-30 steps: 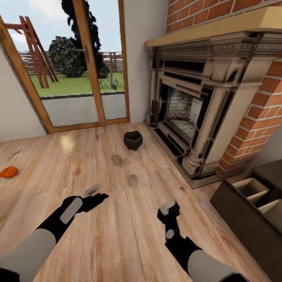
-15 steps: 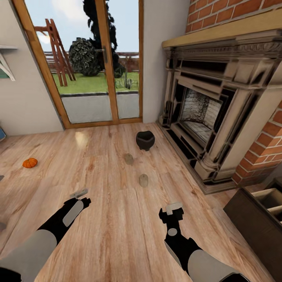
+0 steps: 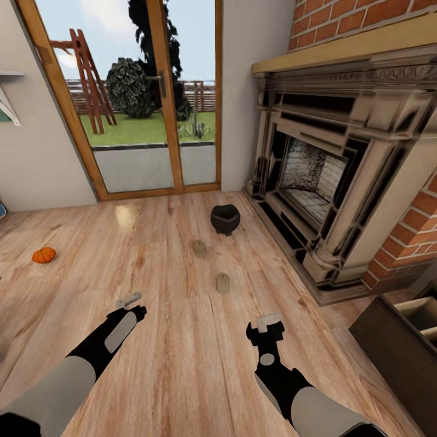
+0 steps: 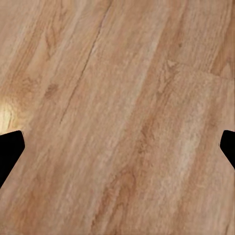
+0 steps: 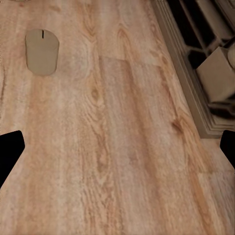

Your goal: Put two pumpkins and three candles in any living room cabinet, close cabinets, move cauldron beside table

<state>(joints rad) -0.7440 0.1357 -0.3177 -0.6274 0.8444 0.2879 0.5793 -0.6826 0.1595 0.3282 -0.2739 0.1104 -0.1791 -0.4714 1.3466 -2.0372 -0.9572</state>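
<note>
Both grippers, left (image 3: 130, 301) and right (image 3: 269, 323), hover wide apart and empty over grainy wooden floor (image 3: 182, 364). Two stubby grey-olive candles (image 3: 223, 283) (image 3: 199, 248) stand ahead; beyond them the round black cauldron (image 3: 225, 218); a ribbed orange pumpkin (image 3: 44, 255) lies far left.

A light wooden plank floor (image 3: 176, 364) runs from the glass doors at the far side to the fireplace on the right. A black cauldron (image 3: 224, 219) stands on it far off, near the fireplace. Nearer lie two grey-olive candles, one (image 3: 199, 248) just in front of the cauldron, the other (image 3: 223, 283) nearer still. Far left sits an orange pumpkin (image 3: 44, 255), well apart.
</note>
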